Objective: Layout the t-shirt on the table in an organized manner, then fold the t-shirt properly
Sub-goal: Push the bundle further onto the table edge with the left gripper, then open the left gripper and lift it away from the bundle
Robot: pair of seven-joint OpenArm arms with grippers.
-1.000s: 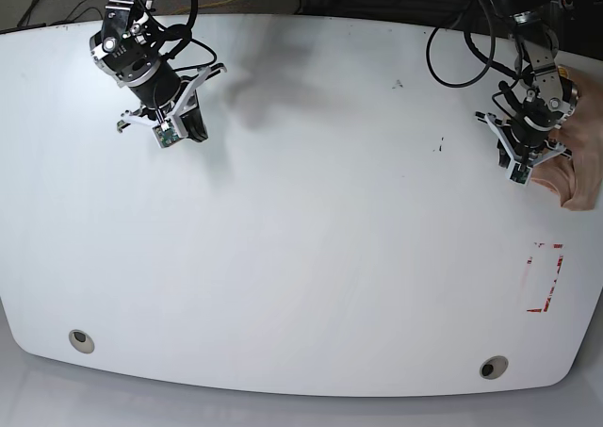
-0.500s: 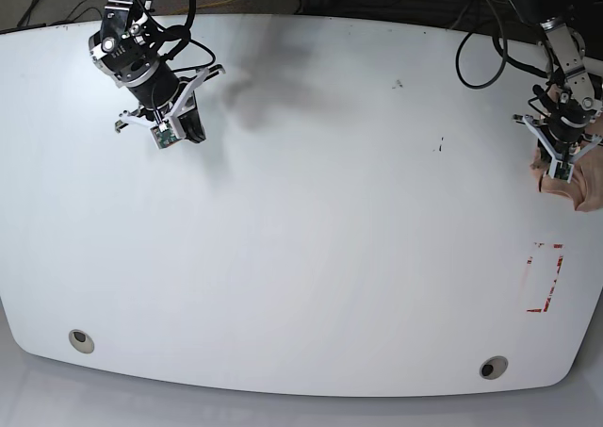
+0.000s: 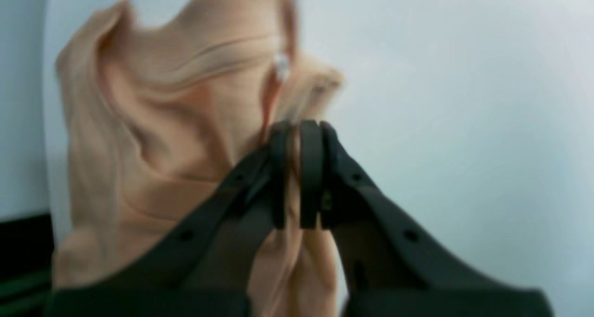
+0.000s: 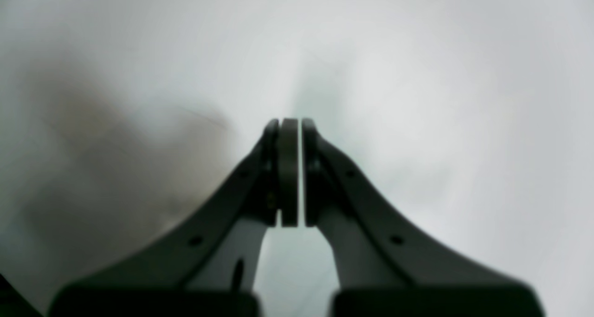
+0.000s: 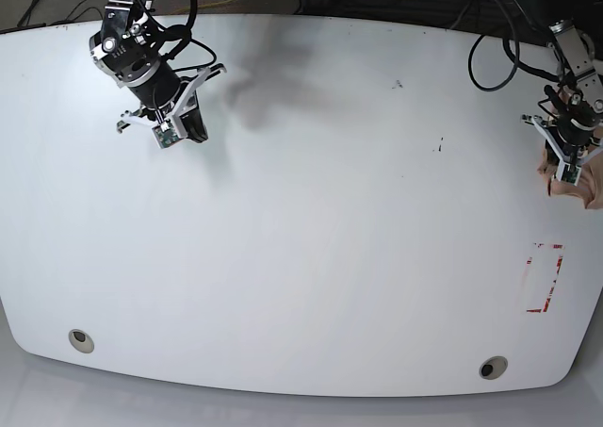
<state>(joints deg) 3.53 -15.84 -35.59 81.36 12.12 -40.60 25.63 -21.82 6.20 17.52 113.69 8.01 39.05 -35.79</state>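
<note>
White surface (image 5: 311, 220) broadly bare, t-shirt (image 5: 571, 184) bunched at its right edge — left hand (image 5: 572, 174) pinching it, right hand (image 5: 174, 130) closed, empty, far side.

Looks like a robotics lab bench. Big white table (image 5: 301, 220) with curved edges, two cable grommet holes (image 5: 82, 340) along the near edge, a red tape rectangle (image 5: 545, 277) marked out near right. Two robot arms over the far corners, black cables (image 5: 490, 59) looping loose, dark floor behind the far edge.
</note>
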